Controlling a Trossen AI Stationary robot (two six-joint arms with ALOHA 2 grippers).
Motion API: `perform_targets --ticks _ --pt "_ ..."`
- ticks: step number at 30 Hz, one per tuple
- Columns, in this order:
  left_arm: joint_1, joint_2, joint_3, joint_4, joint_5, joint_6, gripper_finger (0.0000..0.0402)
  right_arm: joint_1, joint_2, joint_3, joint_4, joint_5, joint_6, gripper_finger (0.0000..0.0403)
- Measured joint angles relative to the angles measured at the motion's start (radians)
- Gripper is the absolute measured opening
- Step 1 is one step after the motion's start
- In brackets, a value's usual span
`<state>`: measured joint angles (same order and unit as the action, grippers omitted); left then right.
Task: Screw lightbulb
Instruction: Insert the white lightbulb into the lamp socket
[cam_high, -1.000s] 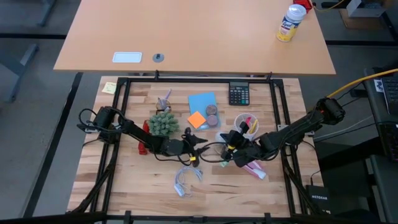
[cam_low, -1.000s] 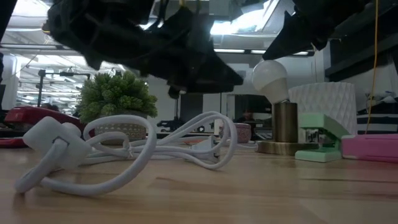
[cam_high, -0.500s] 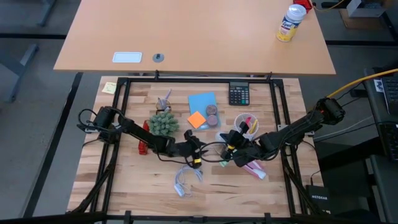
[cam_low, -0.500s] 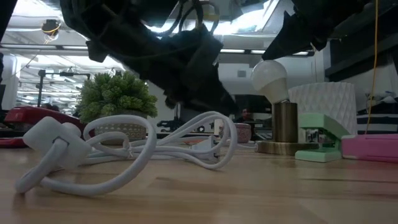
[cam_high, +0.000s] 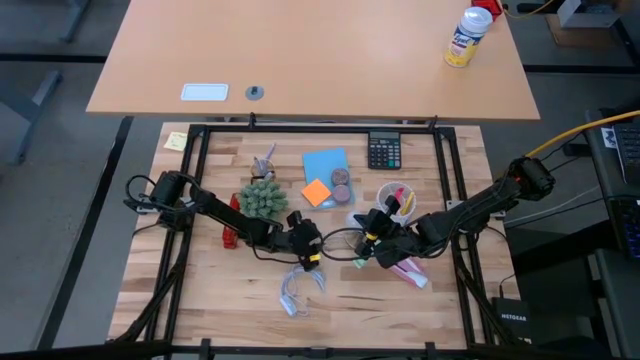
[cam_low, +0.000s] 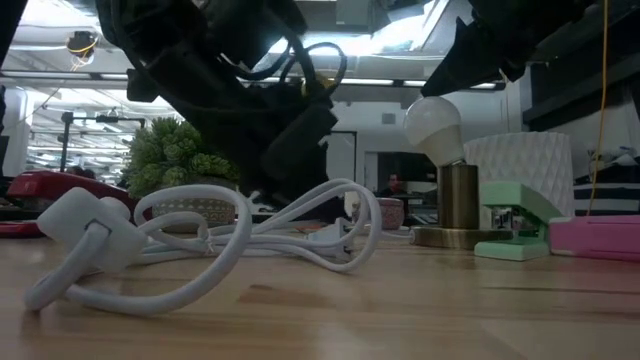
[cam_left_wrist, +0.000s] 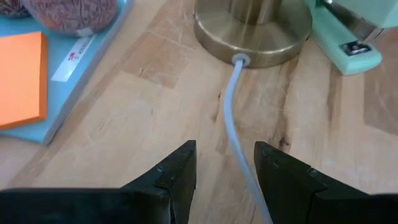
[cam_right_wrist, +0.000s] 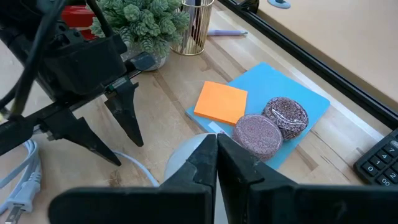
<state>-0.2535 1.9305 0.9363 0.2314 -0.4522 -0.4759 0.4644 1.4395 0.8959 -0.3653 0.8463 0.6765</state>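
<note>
Here, at centre-left of the high view, the left hand (cam_high: 312, 243) hangs fingers apart over the white cord (cam_high: 296, 288). Right of centre, a white cup (cam_high: 392, 200) holds pens. Beside it the right hand (cam_high: 372, 238), fingers together, touches the lightbulb (cam_low: 433, 126), frosted white, tilted on its brass lamp base (cam_low: 459, 212).

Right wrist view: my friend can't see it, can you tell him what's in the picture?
The right gripper is shut, its tips against the white lightbulb. Facing it, the left gripper is open, near an orange sticky pad on a blue notebook.
</note>
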Motion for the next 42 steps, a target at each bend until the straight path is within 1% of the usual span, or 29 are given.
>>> perform_targets --ticks 2,5,19,27,33,42 --pt "0.000 0.000 0.000 -0.010 0.000 -0.001 0.0147 0.000 0.000 0.000 0.000 0.000 0.000 0.0017" --pt "0.000 0.000 0.000 -0.023 0.000 -0.016 0.0128 0.000 0.000 0.000 0.000 0.000 0.000 0.0017" --pt "0.000 0.000 0.000 -0.092 0.000 -0.049 0.0010 0.001 0.000 0.000 -0.001 -0.003 0.000 0.0017" --pt "-0.002 0.000 0.001 -0.101 -0.002 -0.079 0.0005 0.001 0.000 0.000 -0.002 -0.008 0.008 0.0017" --pt "-0.007 -0.001 0.003 -0.138 -0.003 -0.133 0.0004 0.001 -0.001 0.001 -0.001 -0.018 0.011 0.0017" --pt "-0.023 -0.002 0.003 -0.177 -0.018 -0.167 0.0003 0.001 -0.002 0.002 0.001 -0.040 0.027 0.0017"
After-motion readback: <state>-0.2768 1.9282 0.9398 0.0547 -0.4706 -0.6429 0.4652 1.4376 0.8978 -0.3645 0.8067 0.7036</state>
